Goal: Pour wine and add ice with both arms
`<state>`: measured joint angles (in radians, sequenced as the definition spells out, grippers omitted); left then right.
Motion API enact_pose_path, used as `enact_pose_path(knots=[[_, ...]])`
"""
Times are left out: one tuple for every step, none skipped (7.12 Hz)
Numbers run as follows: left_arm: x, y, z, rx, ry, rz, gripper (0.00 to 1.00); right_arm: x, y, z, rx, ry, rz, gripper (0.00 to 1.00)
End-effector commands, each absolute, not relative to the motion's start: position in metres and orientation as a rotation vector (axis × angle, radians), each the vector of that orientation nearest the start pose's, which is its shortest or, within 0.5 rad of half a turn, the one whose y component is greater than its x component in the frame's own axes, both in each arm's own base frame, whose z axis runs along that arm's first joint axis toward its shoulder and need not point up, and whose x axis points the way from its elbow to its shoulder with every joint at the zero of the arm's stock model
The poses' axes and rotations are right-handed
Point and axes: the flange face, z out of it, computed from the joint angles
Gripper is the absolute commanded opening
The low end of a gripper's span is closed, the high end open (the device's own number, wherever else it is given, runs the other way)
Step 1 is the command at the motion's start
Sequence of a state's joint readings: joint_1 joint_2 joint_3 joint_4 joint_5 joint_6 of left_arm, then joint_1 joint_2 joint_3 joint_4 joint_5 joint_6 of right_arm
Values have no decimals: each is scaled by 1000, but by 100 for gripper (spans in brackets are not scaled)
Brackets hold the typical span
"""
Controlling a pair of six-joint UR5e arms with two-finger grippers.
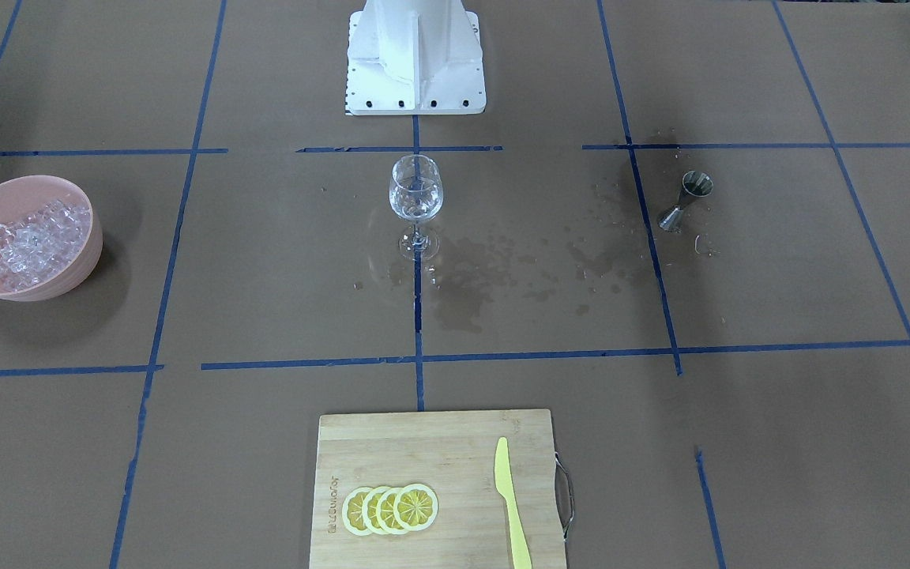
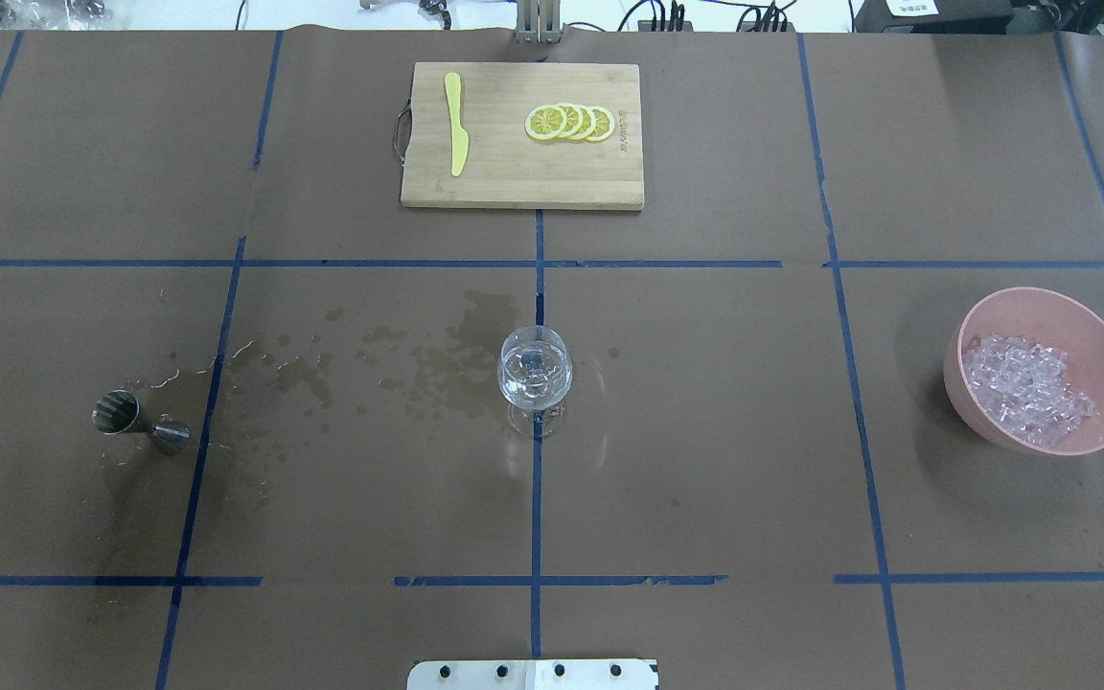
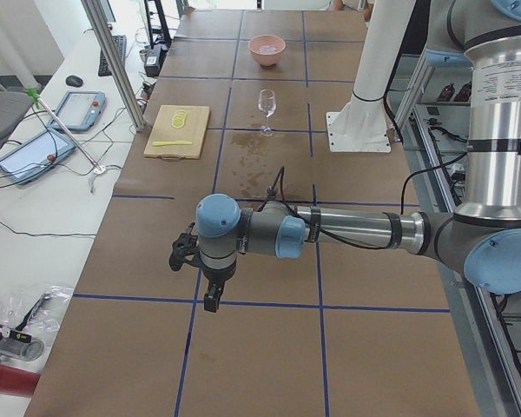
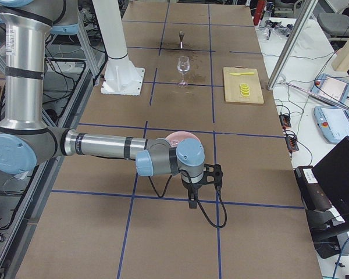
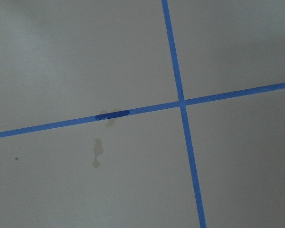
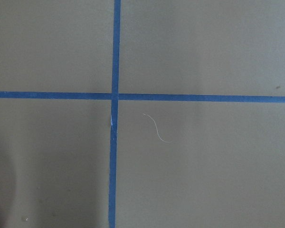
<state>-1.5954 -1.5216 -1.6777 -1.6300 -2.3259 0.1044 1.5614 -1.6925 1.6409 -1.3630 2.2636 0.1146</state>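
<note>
Whether the left fingers (image 3: 210, 301) and right fingers (image 4: 192, 202) are open cannot be told. The steel jigger (image 2: 140, 424), far from both, looks slippery; grip its waist.

Only lettering I can spot: a small dark brand mark (image 1: 334, 503) burnt into the wooden cutting board (image 1: 431, 458). It runs along the short edge, just beside the lemon slices (image 1: 390, 509). It lies sideways in the front view and is too small and blurry to read; same in the overhead view. A white tag (image 2: 911, 6) w/ dark print sits beyond the counter (image 2: 705, 460), top right overhead, also illegible. Nothing else readable, wrist views incl.
</note>
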Motion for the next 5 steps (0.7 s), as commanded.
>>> enact_pose_path(knots=[[-76,-474,619,213,754,195,100,65,-447,669,95,-709,53,100],[-75,-475,623,209,755,196,100,65,-442,673,83,-711,57,100],[-76,-474,613,229,754,199,100,65,-440,673,84,-711,57,100],[-76,-477,600,257,749,216,100,64,-439,674,79,-722,57,100],[-76,-474,596,263,748,215,100,62,-438,672,76,-754,55,100]])
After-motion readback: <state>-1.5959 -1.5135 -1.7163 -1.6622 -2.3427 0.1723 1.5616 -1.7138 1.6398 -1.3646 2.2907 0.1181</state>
